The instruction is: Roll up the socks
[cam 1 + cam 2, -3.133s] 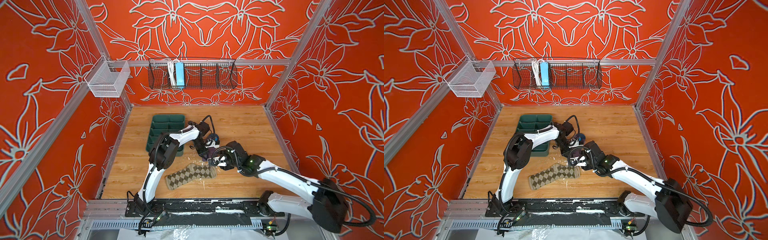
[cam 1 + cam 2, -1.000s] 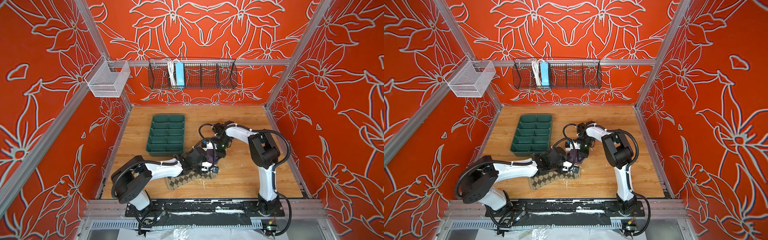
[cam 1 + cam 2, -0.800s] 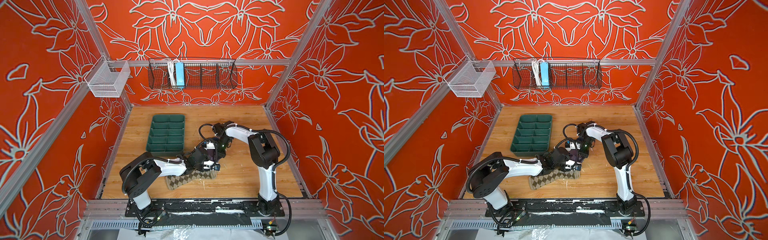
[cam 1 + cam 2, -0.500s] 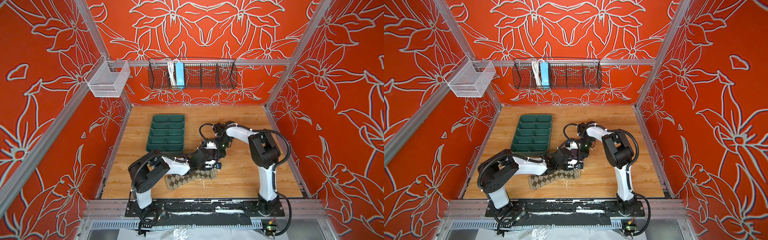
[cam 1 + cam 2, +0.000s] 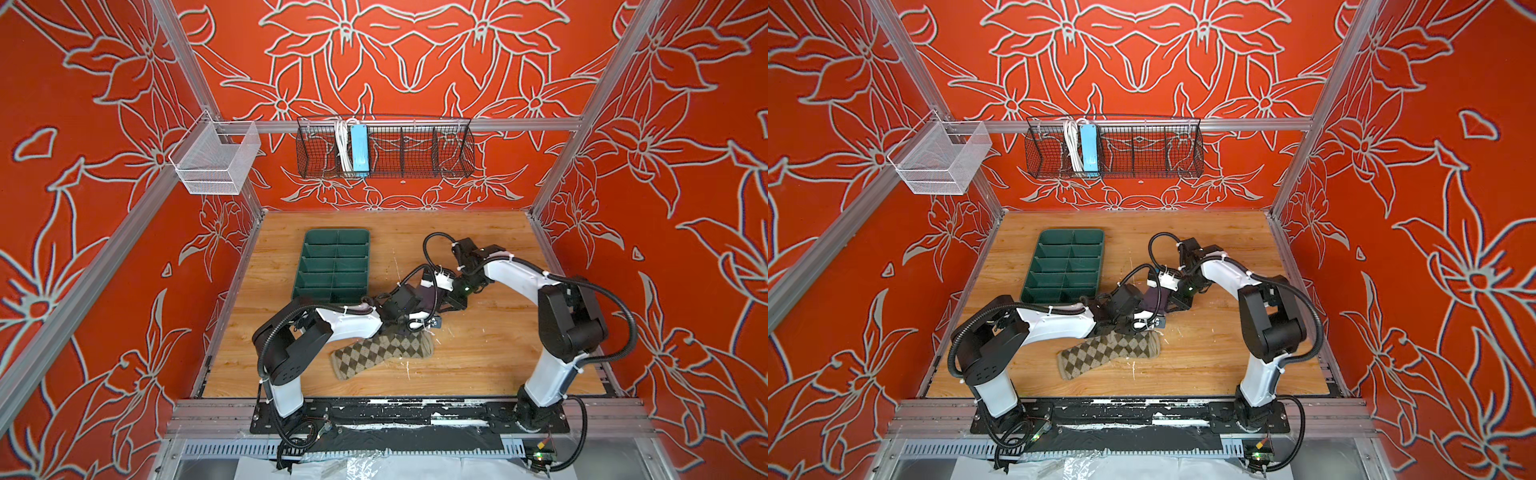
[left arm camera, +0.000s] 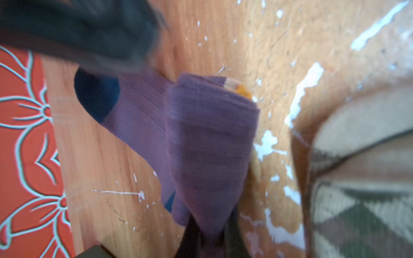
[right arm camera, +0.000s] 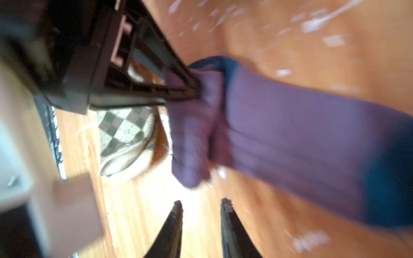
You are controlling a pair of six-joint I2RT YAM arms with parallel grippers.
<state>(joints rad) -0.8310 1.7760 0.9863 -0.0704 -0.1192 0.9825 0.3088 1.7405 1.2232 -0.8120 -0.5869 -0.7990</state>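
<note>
The purple sock (image 6: 210, 145) is partly rolled, its mustard cuff showing at the roll's end and its navy-heeled foot (image 6: 96, 96) lying flat on the wood. My left gripper (image 6: 210, 227) is shut on the near end of the roll. In both top views the purple sock (image 5: 428, 296) (image 5: 1156, 300) sits mid-table between the two grippers. My right gripper (image 7: 202, 203) is open, empty and just clear of the purple sock (image 7: 290, 138). The argyle sock (image 5: 382, 351) (image 5: 1108, 351) lies flat nearer the front edge, under my left forearm.
A dark green divided tray (image 5: 334, 262) (image 5: 1067, 266) lies left of the socks. A black wire basket (image 5: 384, 147) hangs on the back wall and a white mesh bin (image 5: 214, 160) at the back left corner. Red walls enclose the wooden table.
My left gripper has reached in and shut on the rolled end of the purple sock. My right gripper has opened and let the sock go.
</note>
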